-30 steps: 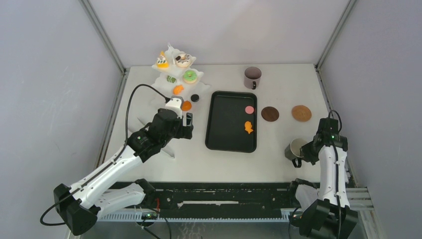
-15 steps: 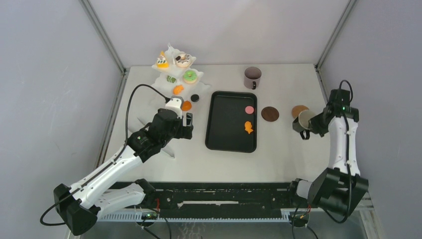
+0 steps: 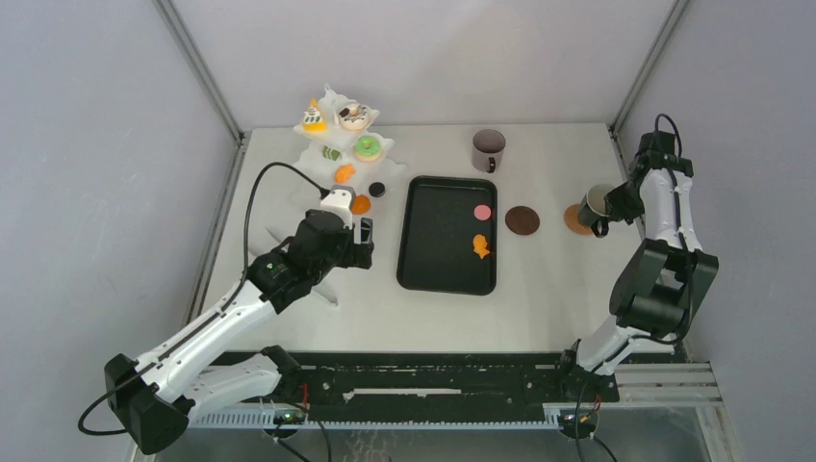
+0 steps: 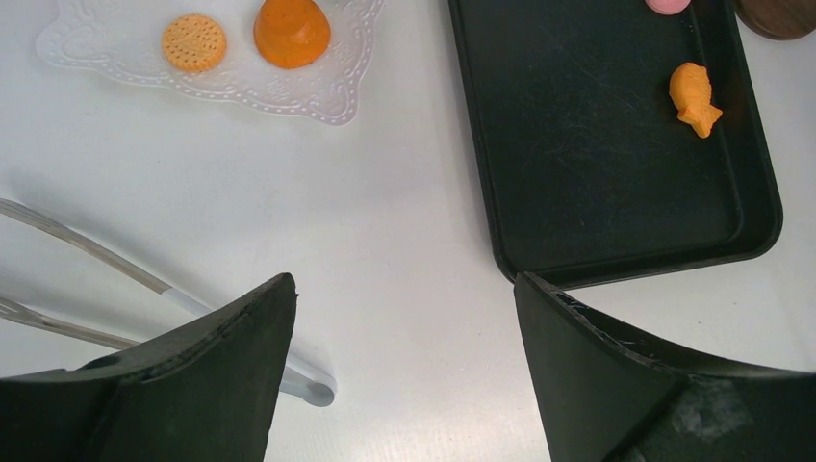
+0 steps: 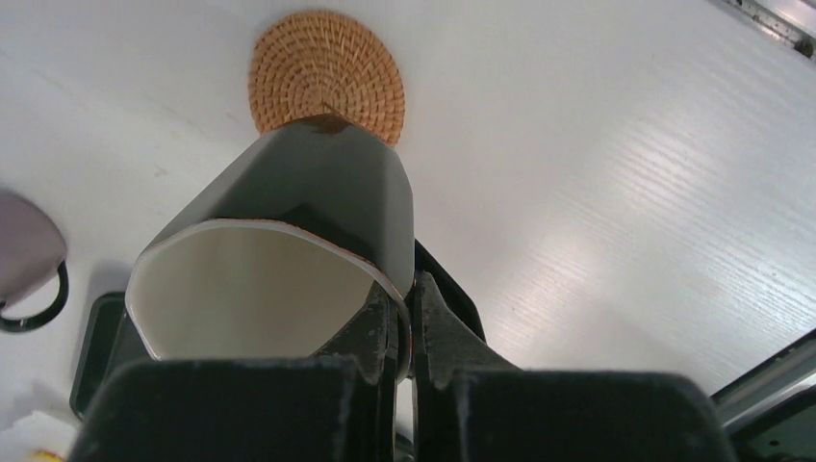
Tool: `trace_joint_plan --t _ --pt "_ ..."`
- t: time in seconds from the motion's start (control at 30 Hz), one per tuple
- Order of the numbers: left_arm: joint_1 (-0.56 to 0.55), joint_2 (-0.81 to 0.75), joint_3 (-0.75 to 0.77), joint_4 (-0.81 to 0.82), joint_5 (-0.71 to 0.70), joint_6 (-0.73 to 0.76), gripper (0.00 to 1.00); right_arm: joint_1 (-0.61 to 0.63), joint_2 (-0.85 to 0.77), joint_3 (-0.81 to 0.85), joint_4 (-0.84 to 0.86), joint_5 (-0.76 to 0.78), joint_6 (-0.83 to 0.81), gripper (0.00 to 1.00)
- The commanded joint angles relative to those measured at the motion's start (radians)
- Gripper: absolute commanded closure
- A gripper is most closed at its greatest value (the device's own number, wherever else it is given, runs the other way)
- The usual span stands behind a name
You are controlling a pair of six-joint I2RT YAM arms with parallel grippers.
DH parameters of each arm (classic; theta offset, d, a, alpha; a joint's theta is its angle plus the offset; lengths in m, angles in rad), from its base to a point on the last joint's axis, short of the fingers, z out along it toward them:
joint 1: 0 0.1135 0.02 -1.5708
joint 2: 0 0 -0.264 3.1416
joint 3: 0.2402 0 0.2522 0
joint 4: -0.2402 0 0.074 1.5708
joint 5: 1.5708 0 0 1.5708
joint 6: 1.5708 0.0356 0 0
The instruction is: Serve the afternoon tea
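Note:
My right gripper (image 3: 608,207) is shut on the rim of a dark mug (image 3: 595,205) with a pale inside (image 5: 252,289), tilted over the woven coaster (image 5: 327,72). A second dark mug (image 3: 488,149) stands behind the black tray (image 3: 433,265). The tray holds an orange fish pastry (image 3: 479,246) and a pink one (image 3: 482,212). Several pastries sit on the white tiered stand (image 3: 310,155). My left gripper (image 3: 364,236) is open and empty, left of the tray, above the bare table; an orange cake (image 4: 292,31) and cookie (image 4: 193,42) lie on the stand's bottom plate.
A dark brown coaster (image 3: 522,220) lies right of the tray. A small black round thing (image 3: 377,190) sits near the stand. Grey walls close in the table on three sides. A pair of thin pale tongs (image 4: 164,289) lies under my left gripper.
My right arm has carried the mug from the near right of the table up and back to the woven coaster. The left arm has not moved.

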State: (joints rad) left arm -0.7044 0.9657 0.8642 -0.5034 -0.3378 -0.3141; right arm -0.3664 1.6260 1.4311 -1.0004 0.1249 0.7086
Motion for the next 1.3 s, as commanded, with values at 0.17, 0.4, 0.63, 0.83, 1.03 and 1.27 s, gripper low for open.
trace_joint_plan --t 0.17,0.4,0.63,0.83,1.03,1.27 --pt "0.006 -0.029 0.03 0.044 -0.046 0.001 0.13 0.004 0.142 0.179 0.026 0.032 -0.038 1.0" --pt "0.01 -0.024 0.032 0.042 -0.052 0.0 0.12 0.012 0.214 0.21 0.006 0.046 -0.039 1.0" --pt "0.012 -0.018 0.033 0.043 -0.053 0.001 0.13 0.01 0.24 0.217 0.008 0.005 -0.041 1.0" --pt "0.014 -0.017 0.03 0.039 -0.068 -0.002 0.13 0.0 0.245 0.236 0.009 -0.063 -0.076 0.73" --pt "0.018 -0.016 0.022 0.042 -0.072 -0.009 0.13 0.004 0.177 0.25 0.079 -0.125 -0.133 0.45" --pt "0.02 -0.018 0.035 0.042 -0.055 -0.006 0.12 0.047 0.102 0.365 0.027 -0.124 -0.167 0.41"
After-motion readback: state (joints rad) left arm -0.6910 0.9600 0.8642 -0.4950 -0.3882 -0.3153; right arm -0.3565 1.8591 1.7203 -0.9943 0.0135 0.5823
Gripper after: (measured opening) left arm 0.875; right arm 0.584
